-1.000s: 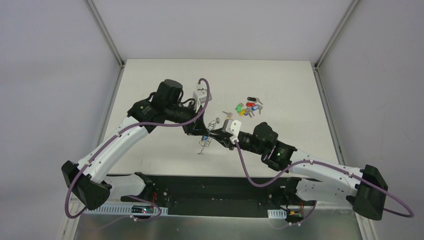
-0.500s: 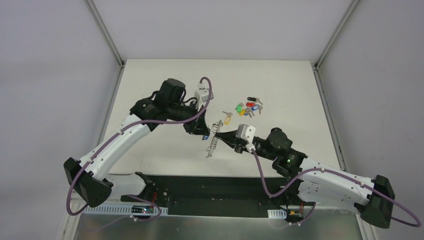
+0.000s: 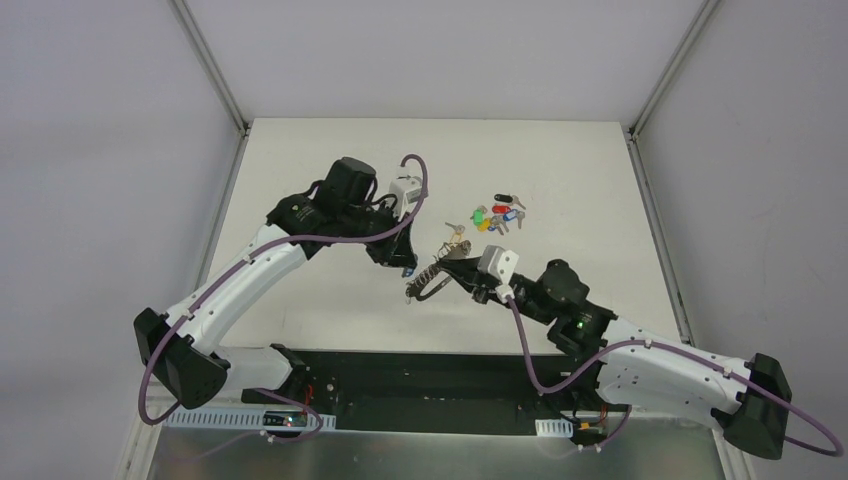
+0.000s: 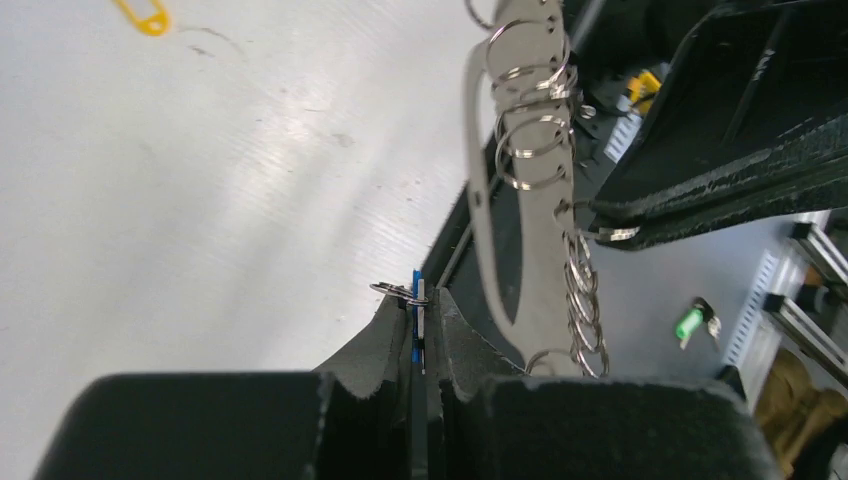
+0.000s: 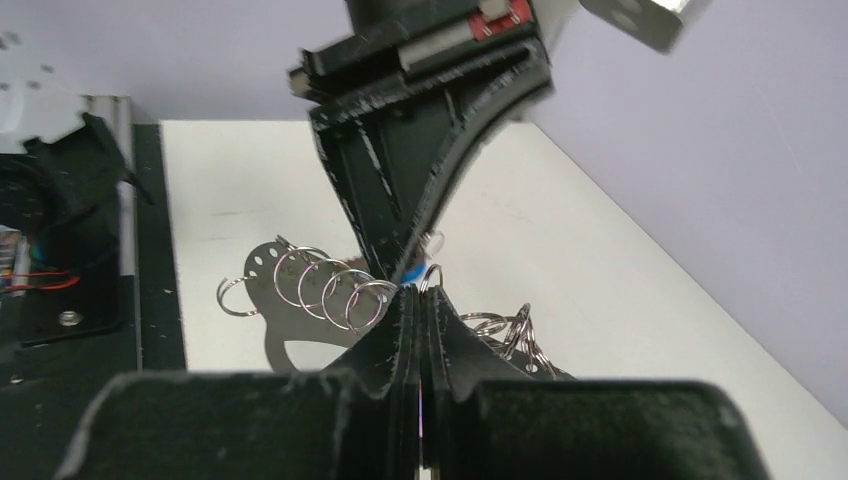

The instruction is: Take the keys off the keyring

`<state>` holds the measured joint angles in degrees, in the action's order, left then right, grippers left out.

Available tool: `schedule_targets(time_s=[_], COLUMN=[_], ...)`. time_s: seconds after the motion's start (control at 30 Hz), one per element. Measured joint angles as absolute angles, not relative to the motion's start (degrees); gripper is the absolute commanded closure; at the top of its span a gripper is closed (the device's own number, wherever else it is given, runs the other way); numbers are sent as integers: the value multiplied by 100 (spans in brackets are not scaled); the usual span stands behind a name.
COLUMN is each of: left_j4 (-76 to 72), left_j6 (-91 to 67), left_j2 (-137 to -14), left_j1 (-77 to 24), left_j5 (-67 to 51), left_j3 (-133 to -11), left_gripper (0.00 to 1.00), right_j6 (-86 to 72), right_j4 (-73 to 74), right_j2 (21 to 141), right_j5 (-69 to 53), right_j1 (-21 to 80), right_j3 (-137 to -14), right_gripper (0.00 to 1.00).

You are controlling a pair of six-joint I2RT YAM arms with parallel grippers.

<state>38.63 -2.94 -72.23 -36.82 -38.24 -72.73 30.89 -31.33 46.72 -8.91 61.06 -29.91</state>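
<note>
The keyring (image 3: 425, 281) is a grey metal oval plate with a row of small split rings. It hangs slanted above the table between my two grippers. My left gripper (image 3: 405, 266) is shut on a small blue-headed key (image 4: 414, 285) with its ring, right beside the keyring (image 4: 520, 230). My right gripper (image 3: 447, 262) is shut on a ring near the keyring's middle. In the right wrist view its fingertips close on a ring (image 5: 430, 277) of the plate (image 5: 290, 325). The left gripper's black fingers (image 5: 430, 180) stand just above them.
Several loose keys with coloured tags (image 3: 497, 214) lie on the white table behind the grippers, and a brass-coloured key (image 3: 456, 231) lies nearer. A yellow tag (image 4: 148, 15) and a green-tagged key (image 4: 690, 322) show in the left wrist view. The black base strip (image 3: 420, 380) runs along the near edge.
The right arm swung right then crept further right, carrying the keyring from hanging upright to a slant. The left gripper barely moved, still shut on the blue key.
</note>
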Motion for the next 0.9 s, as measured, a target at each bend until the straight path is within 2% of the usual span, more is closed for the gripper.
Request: schedule_targets(time_s=[0.2, 0.33, 0.53, 0.73, 0.77, 0.8, 0.83, 0.87, 0.9], left_j4=[3752, 2921, 1153, -75, -202, -322, -443, -541, -639], left_j6=[-263, -646, -1533, -2040, -2095, -2176, -2239, -2290, -2373], left_j2=[-7376, -7780, -8729, -10116, -10368, -10606, -10807, -10965, -11089], left_j1=[-3684, -3682, -3719, -3907, -3929, -3957, -3979, -3983, -4003], left_j5=[-2633, -1973, -1581, -1581, -1599, -1608, -1612, -1597, -1570], left_j3=[-7255, -6849, -5996, -6451, -6678, -6921, -7133, -7310, -7465], left_gripper=[100, 100, 100, 99, 88, 64, 30, 5, 2], right_j6=[3013, 2917, 2650, 2191, 2121, 2018, 1903, 1763, 1616], right_j4=[-2689, -2340, -1586, -998, -904, -777, -655, -506, -351], right_j2=[4475, 4032, 3505, 3315, 3317, 3323, 3358, 3404, 3463], right_j5=[464, 1409, 2904, 4235, 4362, 4497, 4589, 4624, 4637], right_j1=[6106, 6106, 6106, 5940, 5896, 5811, 5695, 5518, 5306], right_j3=[-2895, -2733, -2733, -2744, -2749, -2766, -2797, -2842, -2910], right_gripper=[100, 100, 100, 100, 100, 100, 100, 100, 100])
